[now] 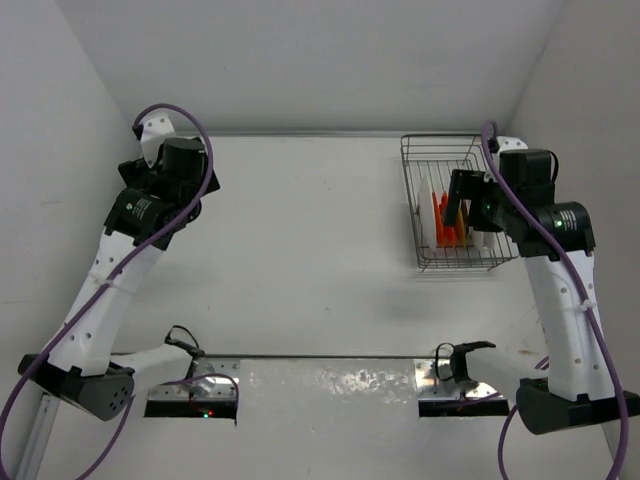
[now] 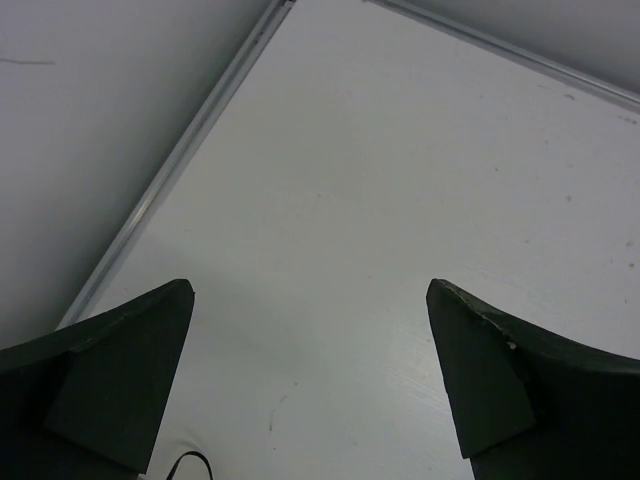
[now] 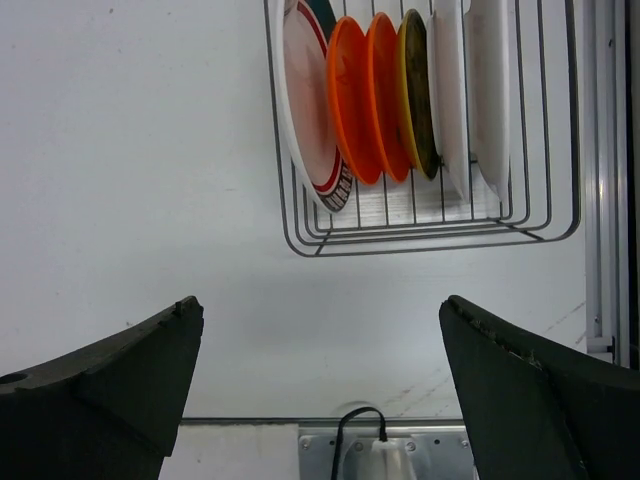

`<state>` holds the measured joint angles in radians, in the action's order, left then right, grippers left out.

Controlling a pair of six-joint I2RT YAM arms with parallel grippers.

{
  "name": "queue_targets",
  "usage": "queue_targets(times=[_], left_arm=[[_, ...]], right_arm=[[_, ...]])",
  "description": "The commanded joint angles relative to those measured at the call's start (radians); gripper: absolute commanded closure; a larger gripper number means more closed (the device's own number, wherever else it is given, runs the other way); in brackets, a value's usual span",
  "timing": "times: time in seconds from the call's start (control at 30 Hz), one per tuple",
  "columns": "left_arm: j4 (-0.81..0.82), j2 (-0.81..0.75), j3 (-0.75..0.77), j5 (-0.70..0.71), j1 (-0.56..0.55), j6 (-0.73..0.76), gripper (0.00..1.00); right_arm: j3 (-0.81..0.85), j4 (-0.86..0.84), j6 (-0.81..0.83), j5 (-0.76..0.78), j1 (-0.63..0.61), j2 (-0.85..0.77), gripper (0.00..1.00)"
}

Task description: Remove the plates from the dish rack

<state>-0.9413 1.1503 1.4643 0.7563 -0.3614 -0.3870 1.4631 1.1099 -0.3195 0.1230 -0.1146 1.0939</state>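
White table (image 1: 300, 260) | white walls (image 1: 300, 60) on three sides | dish rack (image 3: 540, 150) with upright plates (image 3: 365, 100) ahead of right gripper (image 3: 320, 300), jaws wide | left gripper (image 2: 310, 285) wide above table

White table (image 1: 300, 250), shiny metal strip (image 1: 330, 382) along near edge.

White table (image 1: 300, 240), wire dish rack (image 1: 436, 160) standing far right
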Motion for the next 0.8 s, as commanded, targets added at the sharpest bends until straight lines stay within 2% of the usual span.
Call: queue_targets(times=[0.0, 0.13, 0.23, 0.43, 0.47, 0.57, 0.63, 0.77], left_arm=[[-0.008, -0.034, 0.022, 0.09, -0.01, -0.038, 0.0], [-0.005, -0.037, 0.002, 0.077, -0.01, -0.053, 0.0], [-0.002, -0.04, 0.002, 0.054, -0.01, -0.055, 0.0], [0.009, -0.026, 0.001, 0.031, -0.028, -0.007, 0.0], [0.012, -0.024, -0.001, 0.011, -0.028, 0.002, 0.0], [0.021, -0.015, -0.001, -0.038, -0.03, 0.014, 0.0], [0.025, -0.017, -0.001, -0.06, -0.031, 0.014, 0.0], [0.035, -0.02, -0.019, -0.106, -0.031, 0.022, 0.0]], right_arm=[[0.045, -0.016, -0.023, 0.012, -0.002, 0.0, 0.01], [0.054, -0.041, -0.015, -0.006, 0.0, 0.014, 0.01], [0.028, -0.106, -0.015, -0.1, 0.0, 0.035, 0.01], [0.077, -0.168, -0.027, -0.233, 0.0, 0.193, 0.01], [0.123, -0.154, -0.024, -0.255, -0.002, 0.274, 0.01], [0.161, -0.153, -0.024, -0.289, -0.005, 0.363, 0.06], [0.146, -0.185, -0.036, -0.249, -0.007, 0.403, 0.14], [0.103, -0.217, -0.009, -0.177, -0.003, 0.437, 0.2]])
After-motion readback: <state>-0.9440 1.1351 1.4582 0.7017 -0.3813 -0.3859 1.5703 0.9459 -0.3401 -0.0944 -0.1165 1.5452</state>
